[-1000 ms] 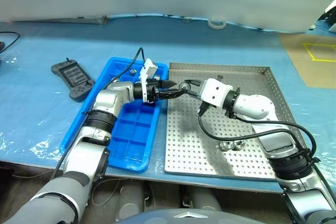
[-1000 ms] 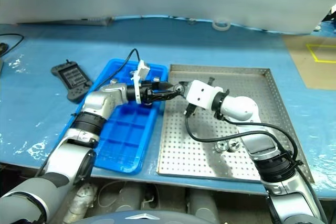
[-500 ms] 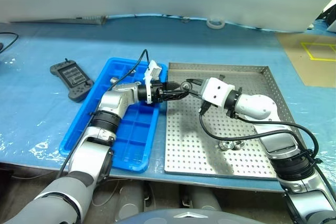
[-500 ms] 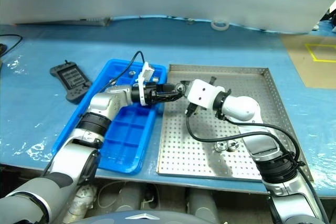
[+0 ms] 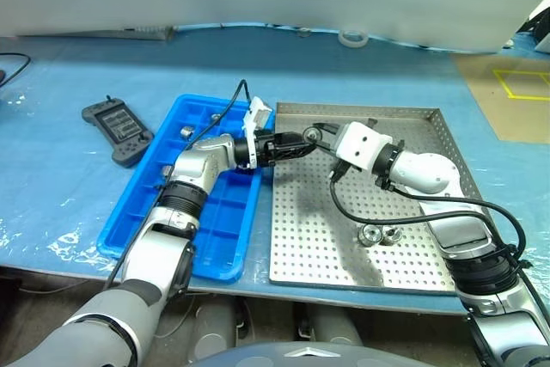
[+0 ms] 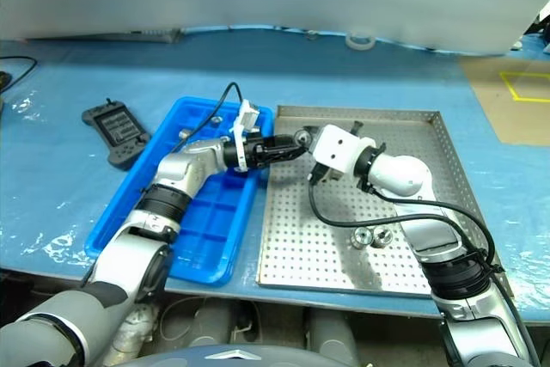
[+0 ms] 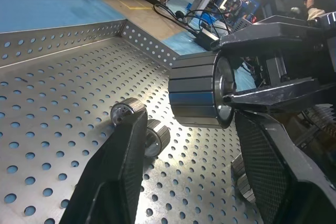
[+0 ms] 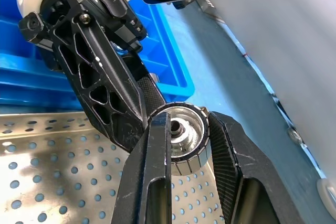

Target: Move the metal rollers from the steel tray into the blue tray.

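Above the seam between the blue tray (image 5: pixel 215 238) and the steel tray (image 5: pixel 318 238), my right gripper (image 8: pixel 181 129) is shut on one metal roller (image 5: pixel 309 133). My left gripper (image 7: pixel 191 121) points at it from the blue tray's side, its fingers (image 7: pixel 121 171) open and standing on either side of that roller (image 7: pixel 199 95). One left finger lies close against the roller's ribbed side in the right wrist view. Two more rollers (image 5: pixel 381 234) lie side by side on the steel tray's perforated floor. Another roller (image 5: pixel 185 132) sits in a far compartment of the blue tray.
A black handheld controller (image 5: pixel 119 131) lies left of the blue tray on the blue table cover. A roll of tape (image 5: pixel 354 38) rests at the table's far edge. A brown board with yellow lines (image 5: pixel 516 92) lies to the far right.
My left gripper's fingers have narrowed in around the roller that my right gripper holds. Both hands have moved slightly to the right.
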Motion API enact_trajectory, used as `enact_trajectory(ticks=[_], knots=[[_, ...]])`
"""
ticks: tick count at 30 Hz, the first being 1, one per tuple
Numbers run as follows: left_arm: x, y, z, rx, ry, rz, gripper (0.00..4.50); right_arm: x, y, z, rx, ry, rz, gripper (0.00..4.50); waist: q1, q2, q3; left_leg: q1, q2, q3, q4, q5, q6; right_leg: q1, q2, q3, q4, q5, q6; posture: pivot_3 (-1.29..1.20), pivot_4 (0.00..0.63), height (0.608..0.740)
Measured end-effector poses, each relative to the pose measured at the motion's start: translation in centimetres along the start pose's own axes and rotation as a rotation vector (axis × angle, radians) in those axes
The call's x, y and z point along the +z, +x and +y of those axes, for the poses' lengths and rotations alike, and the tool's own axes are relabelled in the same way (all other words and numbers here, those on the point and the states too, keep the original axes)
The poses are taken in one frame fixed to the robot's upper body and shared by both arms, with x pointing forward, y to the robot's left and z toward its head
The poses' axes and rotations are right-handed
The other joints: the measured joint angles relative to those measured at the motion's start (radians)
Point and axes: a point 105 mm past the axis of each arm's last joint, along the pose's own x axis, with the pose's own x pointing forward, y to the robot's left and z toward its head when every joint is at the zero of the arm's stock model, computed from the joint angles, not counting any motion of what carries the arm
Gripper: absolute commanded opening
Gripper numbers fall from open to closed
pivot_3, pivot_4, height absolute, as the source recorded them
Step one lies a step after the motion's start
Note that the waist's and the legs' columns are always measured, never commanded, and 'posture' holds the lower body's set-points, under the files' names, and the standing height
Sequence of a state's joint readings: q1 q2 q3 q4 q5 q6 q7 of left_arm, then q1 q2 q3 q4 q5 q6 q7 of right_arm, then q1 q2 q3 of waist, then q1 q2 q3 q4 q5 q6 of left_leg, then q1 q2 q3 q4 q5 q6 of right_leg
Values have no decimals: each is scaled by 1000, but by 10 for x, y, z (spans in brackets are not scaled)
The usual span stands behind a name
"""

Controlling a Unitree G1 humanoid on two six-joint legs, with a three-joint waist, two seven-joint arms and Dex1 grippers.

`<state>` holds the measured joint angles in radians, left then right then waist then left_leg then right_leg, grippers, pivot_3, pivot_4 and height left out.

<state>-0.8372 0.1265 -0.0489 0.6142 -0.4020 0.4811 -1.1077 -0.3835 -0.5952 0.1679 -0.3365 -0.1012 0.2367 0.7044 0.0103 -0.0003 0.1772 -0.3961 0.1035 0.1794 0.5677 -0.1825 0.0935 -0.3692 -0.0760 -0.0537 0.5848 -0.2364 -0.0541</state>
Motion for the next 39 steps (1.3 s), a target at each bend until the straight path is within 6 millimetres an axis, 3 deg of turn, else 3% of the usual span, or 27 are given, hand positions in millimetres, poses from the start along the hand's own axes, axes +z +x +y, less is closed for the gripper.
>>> enact_trajectory(ticks=[3, 18, 23, 39], knots=[[1, 1, -1, -7, -11, -15, 2159, 0, 0, -2, -7, 2, 4, 690, 0, 0, 0, 0, 0, 0, 0, 0, 0, 0, 0, 0, 0, 0, 0, -218, 150, 740], [3, 11, 2, 15, -60, -61, 2159, -2, -2, -9, -41, -3, 20, 690, 1, 0, 0, -1, 0, 0, 2, -1, 2, 0, 0, 0, 0, 0, 0, -224, 150, 740], [8, 11, 2, 7, -96, -109, 1069, -3, -3, -12, -56, -4, 20, 690, -3, 0, 0, -1, 0, 0, 2, -1, 2, 0, 0, 0, 0, 0, 0, -224, 150, 740], [8, 13, 4, 21, -99, -117, 1033, -5, -3, -13, -73, 31, 26, 684, -2, 0, 0, -2, 0, 0, 2, -2, 3, -1, 0, 0, 0, 0, 0, -224, 150, 740]])
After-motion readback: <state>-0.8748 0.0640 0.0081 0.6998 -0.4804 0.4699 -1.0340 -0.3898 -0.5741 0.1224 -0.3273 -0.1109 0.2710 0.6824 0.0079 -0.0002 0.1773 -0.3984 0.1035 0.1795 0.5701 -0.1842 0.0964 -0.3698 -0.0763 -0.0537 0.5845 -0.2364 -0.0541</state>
